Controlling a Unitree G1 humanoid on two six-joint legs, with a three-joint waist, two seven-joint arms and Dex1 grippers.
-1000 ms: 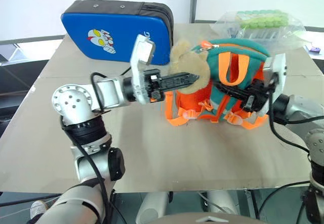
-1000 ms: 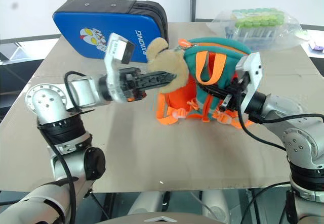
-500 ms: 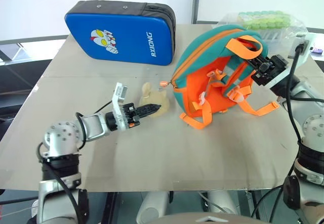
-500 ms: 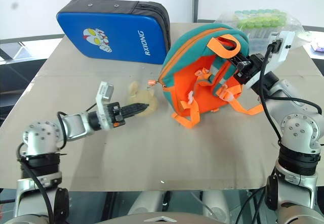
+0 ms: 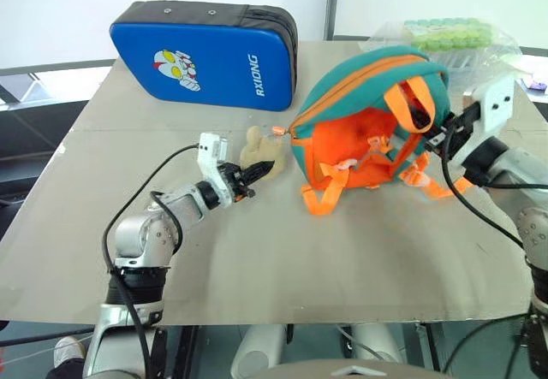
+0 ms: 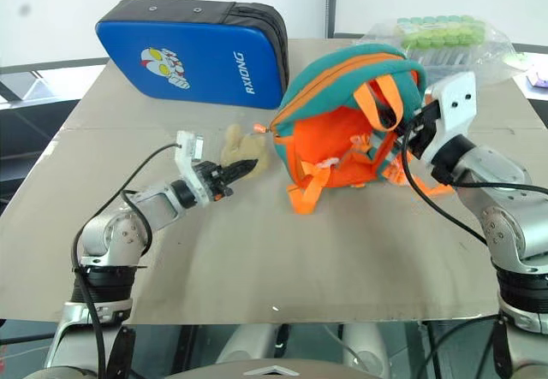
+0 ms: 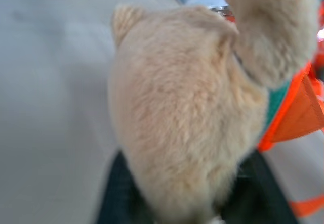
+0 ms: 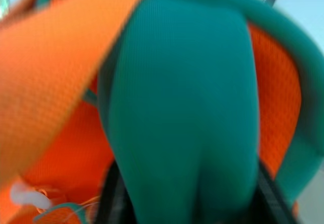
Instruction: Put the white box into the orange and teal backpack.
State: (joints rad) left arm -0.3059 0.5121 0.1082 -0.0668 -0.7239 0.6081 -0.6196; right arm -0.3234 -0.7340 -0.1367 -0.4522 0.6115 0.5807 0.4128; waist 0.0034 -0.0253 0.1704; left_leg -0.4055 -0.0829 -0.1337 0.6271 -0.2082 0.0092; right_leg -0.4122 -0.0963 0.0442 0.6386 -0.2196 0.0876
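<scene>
the orange and teal backpack [image 5: 372,122] stands tipped on the tan table [image 5: 257,251], near its far right part, its strap side facing the camera and the teal top arching over; the zipper along that top looks closed or nearly so, though the seam is hard to read from here. the white box cannot be seen on the table, so it may well be inside the backpack already, and i judge the task to be at or near its end, but the pack's inside is hidden and that cannot be confirmed. the beige plush charm [image 5: 257,146] lies on the table just beside the pack's left edge, joined to it by a small clip. the left gripper [image 5: 254,174] reaches to the charm; its wrist view has the plush lying between the two dark fingers, but whether they pinch it or have let go i cannot tell. the right gripper [image 6: 402,135] sits against the straps and orange handle on the pack's right side; the fabric covers its fingertips, so its grip cannot be told either. behind the pack stand a blue padded case [image 5: 205,54] with a cartoon figure, and a clear plastic bag of green-capped items [image 5: 445,37], partly cut off by the pack.
</scene>
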